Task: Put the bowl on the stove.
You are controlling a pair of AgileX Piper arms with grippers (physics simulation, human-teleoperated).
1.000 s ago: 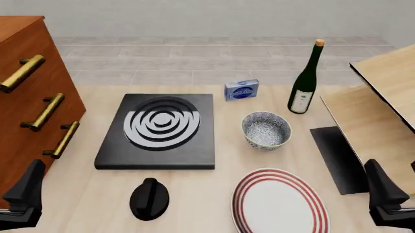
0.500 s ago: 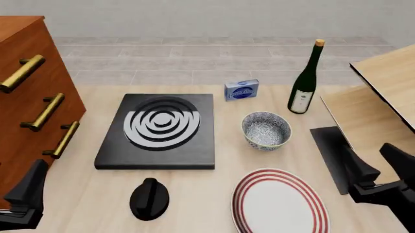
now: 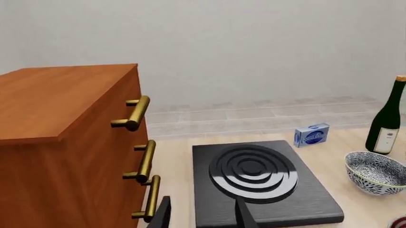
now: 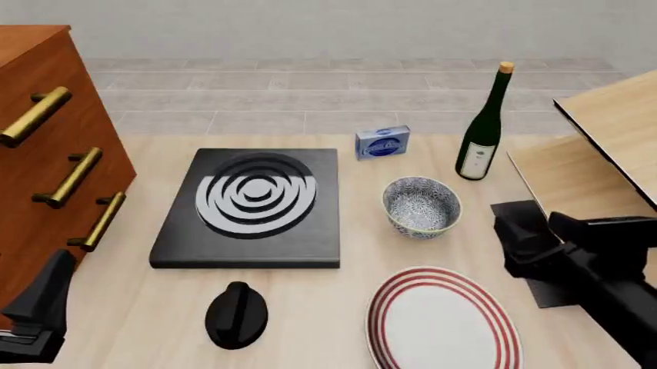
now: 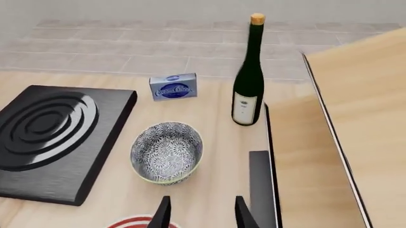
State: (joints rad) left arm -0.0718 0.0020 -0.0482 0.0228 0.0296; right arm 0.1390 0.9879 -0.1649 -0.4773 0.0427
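Right arm swings in toward the bowl

Fingers of the right gripper (image 4: 544, 244) stand spread and empty, now well forward of where they sat a second ago at the table's near right edge. Just beyond them the bowl (image 4: 421, 205) sits upright on the table, between the striped plate (image 4: 444, 323) and the wine bottle (image 4: 484, 131). The stove (image 4: 251, 209) lies just beside it, burner bare. The left gripper (image 4: 36, 315) has stayed parked, open. The approach has begun, I judge; no grasp yet.

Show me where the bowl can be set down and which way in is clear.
The stove is bare, burner rings uncovered. Bare wood runs between stove and bowl, and between stove and knob. It is tighter around the bowl: bottle and blue box beyond, plate before it, right gripper beside it.
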